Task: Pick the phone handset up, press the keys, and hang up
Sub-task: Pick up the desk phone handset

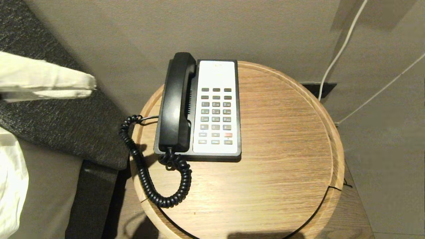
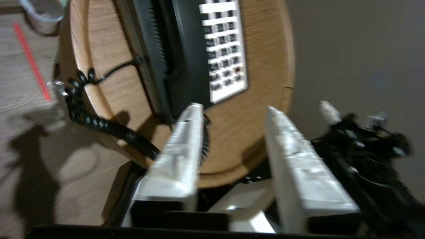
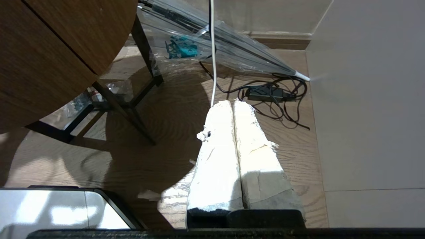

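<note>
Off the round wooden table's (image 1: 282, 139) left side, the left gripper (image 2: 232, 111) hangs just short of the rim, its two white taped fingers (image 2: 179, 156) standing apart with nothing between them. They point toward the near end of the phone, which looks like a line-up for a grasp rather than a grip already made; the arm itself is outside the head view.

Ahead of those fingers, the long glossy black plastic phone handset (image 1: 176, 103) lies seated in its cradle along the left side of the black phone base (image 1: 199, 109), so the lift has not begun. Its black coiled cord (image 1: 149, 179) leaves the near end and loops over the table edge, close to the approach path, where it could snag a finger.

Beyond the handset sits the white keypad panel with grey keys (image 1: 216, 113) and one red key (image 1: 228, 135); any lettering there is too small to read.

The right gripper (image 3: 232, 103) is parked low beside the table, pointing at the floor, fingers pressed together and empty.
</note>
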### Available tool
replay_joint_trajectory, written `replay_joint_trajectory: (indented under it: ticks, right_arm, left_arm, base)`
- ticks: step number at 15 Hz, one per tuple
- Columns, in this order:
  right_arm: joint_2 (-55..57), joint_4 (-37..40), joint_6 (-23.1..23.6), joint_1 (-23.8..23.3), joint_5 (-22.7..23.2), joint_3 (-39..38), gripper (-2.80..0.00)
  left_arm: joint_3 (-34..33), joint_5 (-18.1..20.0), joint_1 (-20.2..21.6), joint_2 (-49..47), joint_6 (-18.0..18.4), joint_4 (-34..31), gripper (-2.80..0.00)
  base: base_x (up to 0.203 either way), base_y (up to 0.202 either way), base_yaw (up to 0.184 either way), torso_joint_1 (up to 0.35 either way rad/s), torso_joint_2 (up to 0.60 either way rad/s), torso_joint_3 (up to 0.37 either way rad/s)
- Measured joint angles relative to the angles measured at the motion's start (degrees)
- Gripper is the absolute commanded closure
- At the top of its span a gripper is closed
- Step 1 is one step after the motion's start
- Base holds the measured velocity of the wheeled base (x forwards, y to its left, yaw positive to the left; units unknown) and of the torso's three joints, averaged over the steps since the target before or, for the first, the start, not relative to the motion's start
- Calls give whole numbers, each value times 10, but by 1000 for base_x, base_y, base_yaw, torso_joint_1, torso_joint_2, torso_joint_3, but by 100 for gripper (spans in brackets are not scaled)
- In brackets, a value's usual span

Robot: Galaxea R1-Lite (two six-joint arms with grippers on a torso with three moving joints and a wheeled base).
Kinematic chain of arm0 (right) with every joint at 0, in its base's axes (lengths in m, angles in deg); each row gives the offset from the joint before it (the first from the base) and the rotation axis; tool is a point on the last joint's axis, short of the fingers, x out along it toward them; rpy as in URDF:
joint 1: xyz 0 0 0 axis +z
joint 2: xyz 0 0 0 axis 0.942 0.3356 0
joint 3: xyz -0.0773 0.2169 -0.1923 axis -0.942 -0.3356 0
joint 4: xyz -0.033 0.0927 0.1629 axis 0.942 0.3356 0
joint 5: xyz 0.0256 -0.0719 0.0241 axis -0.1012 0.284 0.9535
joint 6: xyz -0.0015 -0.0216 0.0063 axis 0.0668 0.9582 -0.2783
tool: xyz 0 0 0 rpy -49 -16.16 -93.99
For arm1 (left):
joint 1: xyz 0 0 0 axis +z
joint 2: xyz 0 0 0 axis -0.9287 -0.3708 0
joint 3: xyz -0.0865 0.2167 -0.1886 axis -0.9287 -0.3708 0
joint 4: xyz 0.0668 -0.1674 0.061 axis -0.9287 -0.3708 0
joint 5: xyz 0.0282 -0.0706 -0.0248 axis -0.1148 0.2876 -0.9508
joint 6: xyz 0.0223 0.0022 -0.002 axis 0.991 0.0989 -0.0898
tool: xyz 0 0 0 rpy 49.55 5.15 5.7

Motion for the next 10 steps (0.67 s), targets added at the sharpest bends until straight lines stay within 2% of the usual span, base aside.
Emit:
replay_joint_trajectory:
  ticks: [3, 6, 8, 10]
  right_arm:
    - [0, 0, 0, 0, 0, 0, 0]
    - [0, -1, 0, 0, 0, 0, 0]
    - [0, -1, 0, 0, 0, 0, 0]
    - [0, 0, 0, 0, 0, 0, 0]
  left_arm:
    - [32, -106, -58, -63, 12, 0, -280]
    - [41, -272, -118, -109, 58, 1, -280]
    - [48, -361, -140, -134, 84, 11, -280]
    - [68, -377, -151, -151, 88, 18, -280]
  base:
    - [0, 0, 0, 0, 0, 0]
    - [0, 0, 0, 0, 0, 0]
    - [0, 0, 0, 0, 0, 0]
    - [0, 0, 0, 0, 0, 0]
